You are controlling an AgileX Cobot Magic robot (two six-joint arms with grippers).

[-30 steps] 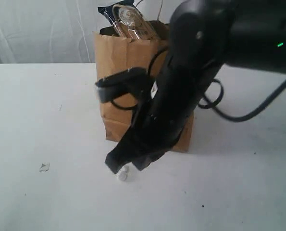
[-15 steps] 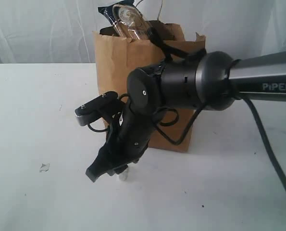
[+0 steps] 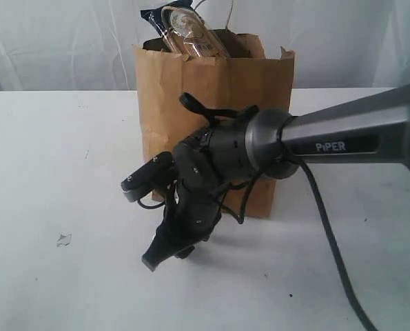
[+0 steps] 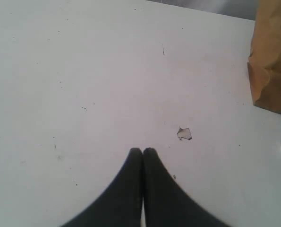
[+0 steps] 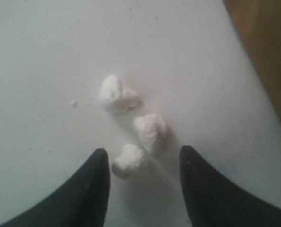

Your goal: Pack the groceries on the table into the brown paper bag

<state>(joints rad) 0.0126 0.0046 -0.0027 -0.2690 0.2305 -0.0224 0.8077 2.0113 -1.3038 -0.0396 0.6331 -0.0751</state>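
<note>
1. The table [image 3: 53, 172] is a broad white surface and carries everything else.
2. The brown paper bag [image 3: 191, 96] stands upright toward twelve o'clock in the exterior view. Its mouth is open upward so that goods can be lowered in.
3. My right arm [image 3: 342, 138] comes in from three o'clock, crosses in front of the bag and bends down toward the tabletop.
4. A clear jar [image 3: 191, 31] and a dark blue packet [image 3: 153, 17] stick out of the bag's mouth. I judge these groceries already packed, and I see no other groceries out on the table.
5. My right gripper [image 5: 144, 152] points down at about seven o'clock from the bag's base. Its fingers are spread apart and grip nothing.
6. My left gripper [image 4: 143, 151] hangs over bare table with its fingers pressed together and nothing between them. I judge it is parked out of the way.
7. Three small white lumps [image 5: 149, 130] lie on the table, the nearest between my right fingers. I cannot tell what they are, or whether a finger touches one.
8. A tiny pale fleck [image 4: 184, 134] lies at nine o'clock from my right gripper.
</note>
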